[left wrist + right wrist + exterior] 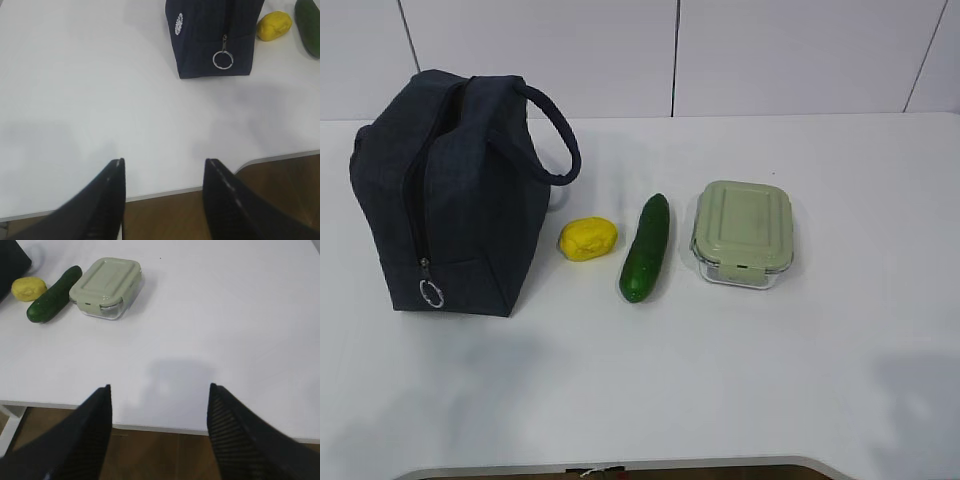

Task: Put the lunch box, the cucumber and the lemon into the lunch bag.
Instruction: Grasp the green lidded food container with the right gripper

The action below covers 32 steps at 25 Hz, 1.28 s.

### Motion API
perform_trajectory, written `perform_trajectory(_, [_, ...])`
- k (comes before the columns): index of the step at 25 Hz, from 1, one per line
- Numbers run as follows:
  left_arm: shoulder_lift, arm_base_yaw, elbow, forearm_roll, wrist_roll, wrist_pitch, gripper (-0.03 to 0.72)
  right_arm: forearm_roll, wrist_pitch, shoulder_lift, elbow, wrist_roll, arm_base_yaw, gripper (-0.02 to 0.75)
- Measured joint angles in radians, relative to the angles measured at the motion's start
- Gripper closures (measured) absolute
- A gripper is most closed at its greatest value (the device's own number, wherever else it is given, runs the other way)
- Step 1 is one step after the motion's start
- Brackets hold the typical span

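Observation:
The navy lunch bag (445, 190) stands at the left of the white table, unzipped, with its silver ring pull (430, 293) low on the near end. The yellow lemon (587, 239), the dark green cucumber (646, 247) and the lunch box (743, 232) with its pale green lid lie in a row to its right. My left gripper (164, 162) is open and empty over the table's near edge, well short of the bag (212, 35). My right gripper (160, 387) is open and empty near the front edge, short of the lunch box (106, 285). Neither gripper shows in the exterior view.
The table's front edge (620, 466) runs along the bottom of the exterior view, with wooden floor (165, 215) below it. A white panelled wall (670, 55) stands behind the table. The bag's loop handle (555, 135) sticks out to the right.

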Motion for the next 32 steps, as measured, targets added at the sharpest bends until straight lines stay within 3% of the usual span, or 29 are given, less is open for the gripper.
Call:
perform_trajectory(14, [0.0,0.0,0.0,-0.004,0.0,0.0,0.344,0.127,-0.163,0.488,-0.031,0.047,0.0,0.26])
perform_trajectory(26, [0.0,0.0,0.0,-0.006,-0.002,0.0,0.37,0.216,-0.227,1.028,-0.338,-0.06,0.0,0.26])
perform_trajectory(32, [0.0,0.0,0.0,-0.006,-0.002,0.0,0.371,0.411,-0.198,1.216,-0.448,-0.217,-0.007,0.26])
